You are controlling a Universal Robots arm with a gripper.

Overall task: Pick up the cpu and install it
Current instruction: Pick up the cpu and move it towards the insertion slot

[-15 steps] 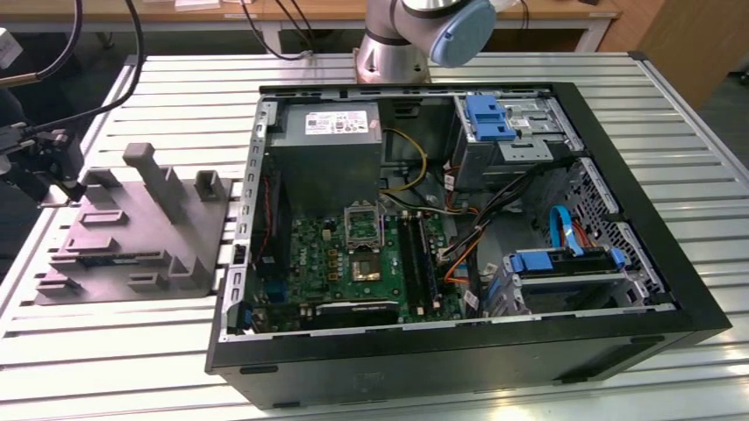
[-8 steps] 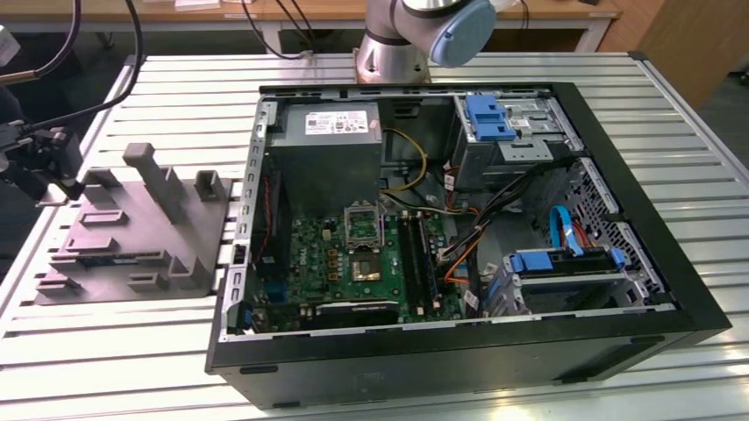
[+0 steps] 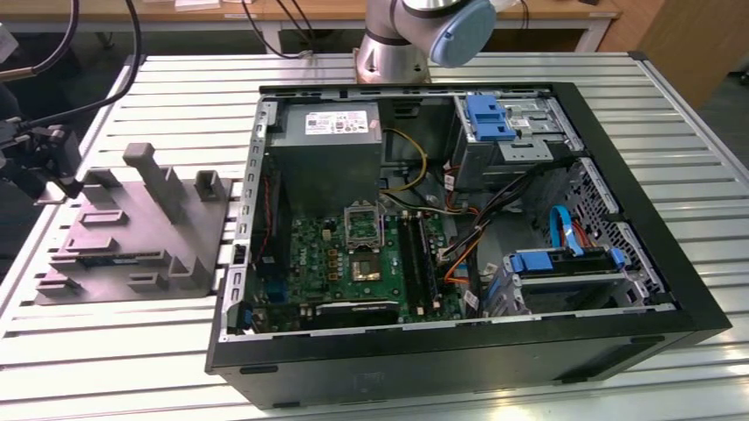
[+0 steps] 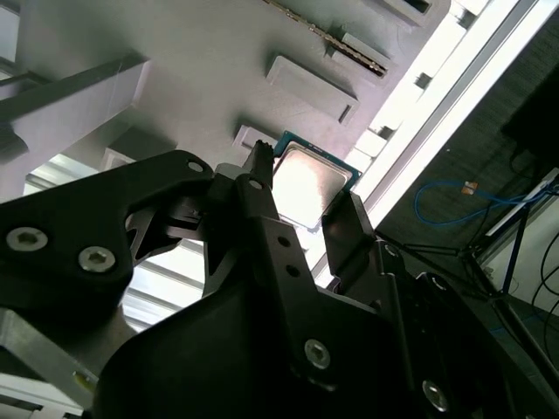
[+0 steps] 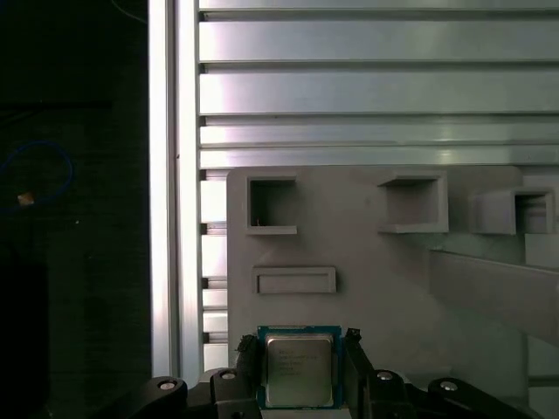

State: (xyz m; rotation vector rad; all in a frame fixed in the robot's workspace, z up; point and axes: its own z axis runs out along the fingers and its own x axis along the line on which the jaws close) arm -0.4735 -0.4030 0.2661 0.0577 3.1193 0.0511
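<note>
The cpu point(image 5: 299, 371) is a small square chip with a silvery top and a green rim. In both wrist views it sits between my gripper's point(image 5: 300, 349) two black fingers point(image 4: 258, 188), which press against its opposite edges. Just behind it lies the grey tray point(image 5: 367, 253) with its square pockets; the chip is lifted clear of it. In the exterior view my gripper point(image 3: 59, 180) hangs over the far left corner of the grey tray point(image 3: 129, 232). The green motherboard's socket point(image 3: 367, 263) lies inside the open computer case, with its metal frame raised.
The open black computer case point(image 3: 468, 342) fills the exterior view's middle and right, with the power-supply box point(image 3: 339, 132), blue drive brackets point(image 3: 489, 118) and loose cables inside. Upright grey posts point(image 3: 158, 180) rise from the tray. The slatted metal table point(image 3: 117, 351) ends just left of the tray.
</note>
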